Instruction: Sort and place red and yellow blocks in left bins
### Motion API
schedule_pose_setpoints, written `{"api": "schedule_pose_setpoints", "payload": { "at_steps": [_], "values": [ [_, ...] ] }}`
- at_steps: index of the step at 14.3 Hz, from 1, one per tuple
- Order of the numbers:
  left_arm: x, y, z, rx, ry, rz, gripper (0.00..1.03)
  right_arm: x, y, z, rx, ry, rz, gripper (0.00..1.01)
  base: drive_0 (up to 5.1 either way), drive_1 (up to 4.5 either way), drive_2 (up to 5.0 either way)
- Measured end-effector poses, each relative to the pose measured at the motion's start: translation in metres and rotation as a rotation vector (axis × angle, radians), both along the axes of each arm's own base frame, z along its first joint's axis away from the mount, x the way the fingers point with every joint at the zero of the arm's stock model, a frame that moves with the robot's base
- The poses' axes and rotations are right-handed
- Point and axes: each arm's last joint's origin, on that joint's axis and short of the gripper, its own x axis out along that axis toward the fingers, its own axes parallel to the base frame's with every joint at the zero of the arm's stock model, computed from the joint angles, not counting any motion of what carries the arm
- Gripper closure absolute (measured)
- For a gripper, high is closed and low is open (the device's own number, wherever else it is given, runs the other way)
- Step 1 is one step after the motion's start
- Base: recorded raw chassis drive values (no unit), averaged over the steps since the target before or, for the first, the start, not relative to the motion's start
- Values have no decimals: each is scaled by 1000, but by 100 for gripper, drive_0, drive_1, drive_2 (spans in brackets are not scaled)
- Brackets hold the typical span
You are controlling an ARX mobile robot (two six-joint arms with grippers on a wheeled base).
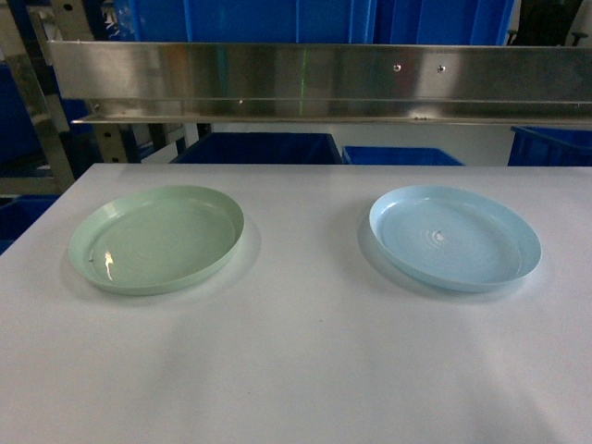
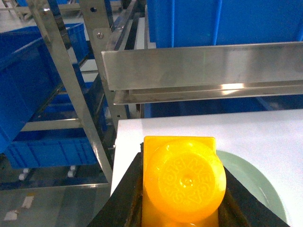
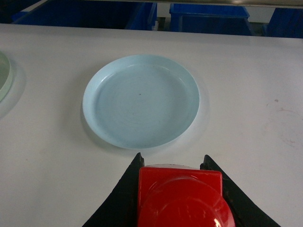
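The orange-yellow block [image 2: 182, 182] fills the bottom of the left wrist view, stud facing the camera, with my left gripper [image 2: 182, 156] shut on it between black fingers [image 2: 132, 189]. It hangs inside the table's left edge, in front of the pale green plate [image 2: 265, 189]. A large deep blue bin [image 2: 23, 80] sits in the rack to the left, below table height. In the right wrist view my right gripper [image 3: 172, 163] is shut on the red block [image 3: 180, 194], just short of the pale blue plate [image 3: 141, 99]. Neither gripper shows in the head view.
The white table [image 1: 296, 351] carries an empty pale green plate [image 1: 157, 238] and an empty pale blue plate [image 1: 453, 236]. A steel shelf rail [image 1: 314, 83] spans above the far edge, with blue crates [image 1: 259, 148] behind and steel rack uprights [image 2: 71, 85] left.
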Motion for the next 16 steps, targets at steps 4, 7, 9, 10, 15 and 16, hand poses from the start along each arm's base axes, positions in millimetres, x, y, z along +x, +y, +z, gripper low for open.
{"api": "schedule_pose_setpoints", "payload": {
  "at_steps": [4, 7, 9, 10, 15, 16],
  "values": [
    [-31, 6, 15, -45, 47, 47, 76, 0, 0, 0, 0, 0, 0, 73, 0, 0, 0],
    [-33, 18, 9, -72, 102, 88, 76, 0, 0, 0, 0, 0, 0, 73, 0, 0, 0],
    [-35, 22, 6, -89, 126, 89, 76, 0, 0, 0, 0, 0, 0, 73, 0, 0, 0],
    [-35, 22, 6, -92, 121, 88, 76, 0, 0, 0, 0, 0, 0, 73, 0, 0, 0],
    [-34, 25, 8, -101, 94, 66, 76, 0, 0, 0, 0, 0, 0, 73, 0, 0, 0],
    [-34, 25, 8, -101, 95, 66, 76, 0, 0, 0, 0, -1, -1, 73, -489, 256, 256]
  ]
}}
